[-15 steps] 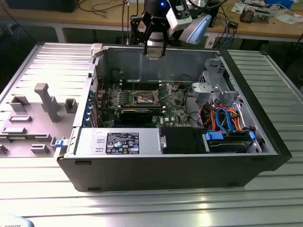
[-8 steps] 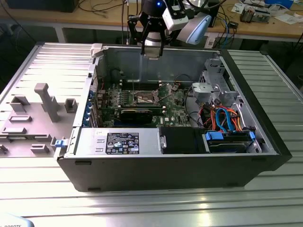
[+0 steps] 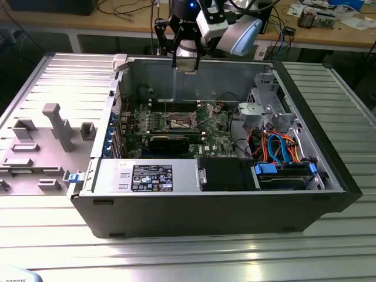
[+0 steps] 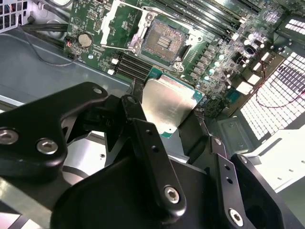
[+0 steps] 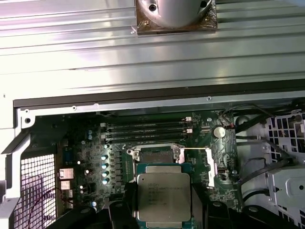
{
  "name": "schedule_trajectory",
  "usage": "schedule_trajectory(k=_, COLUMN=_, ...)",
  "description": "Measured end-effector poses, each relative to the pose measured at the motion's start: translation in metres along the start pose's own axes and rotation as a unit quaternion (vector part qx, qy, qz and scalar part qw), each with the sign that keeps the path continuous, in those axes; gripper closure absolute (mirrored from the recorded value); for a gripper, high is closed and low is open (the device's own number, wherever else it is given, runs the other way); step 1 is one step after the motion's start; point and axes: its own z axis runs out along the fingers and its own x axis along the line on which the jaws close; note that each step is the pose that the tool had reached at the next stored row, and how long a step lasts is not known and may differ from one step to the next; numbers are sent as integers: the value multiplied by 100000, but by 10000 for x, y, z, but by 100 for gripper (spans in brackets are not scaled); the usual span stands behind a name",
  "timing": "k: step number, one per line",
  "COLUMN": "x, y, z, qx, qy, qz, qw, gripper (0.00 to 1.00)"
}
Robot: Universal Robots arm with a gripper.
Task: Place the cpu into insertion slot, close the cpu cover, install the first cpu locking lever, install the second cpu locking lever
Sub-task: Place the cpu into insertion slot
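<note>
I'm pinching the cpu (image 4: 167, 107) in my end effector (image 3: 187, 62), hovering at upper centre in the exterior view, over the open case (image 3: 235, 205). The insertion slot (image 3: 179, 122) is sitting uncovered on the green board (image 3: 212, 133), well below.

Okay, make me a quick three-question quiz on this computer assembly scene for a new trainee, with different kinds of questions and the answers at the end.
1. True or false: the cpu already sits in the insertion slot.
2. What is the gripper shut on? A) a cable B) the cpu C) a screwdriver
3. Fill in the blank: in the exterior view, the gripper hangs ___ the green board.

Key: 1 false; 2 B; 3 above.
</note>
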Motion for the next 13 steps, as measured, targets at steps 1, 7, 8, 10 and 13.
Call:
schedule_trajectory(k=1, x=4, y=0, z=1, qx=0, qy=-23, qz=266, qw=100000, gripper=46)
schedule_trajectory(k=7, x=16, y=-1, z=3, qx=-19, qy=-89, qz=1025, qw=99995, gripper=46)
schedule_trajectory(k=8, x=17, y=-2, z=2, qx=-19, qy=-102, qz=1147, qw=99993, gripper=46)
schedule_trajectory(k=10, x=19, y=-2, z=3, qx=-23, qy=-114, qz=1288, qw=99992, gripper=46)
schedule_trajectory(k=13, x=20, y=-2, z=3, qx=-31, qy=-148, qz=1673, qw=99986, gripper=46)
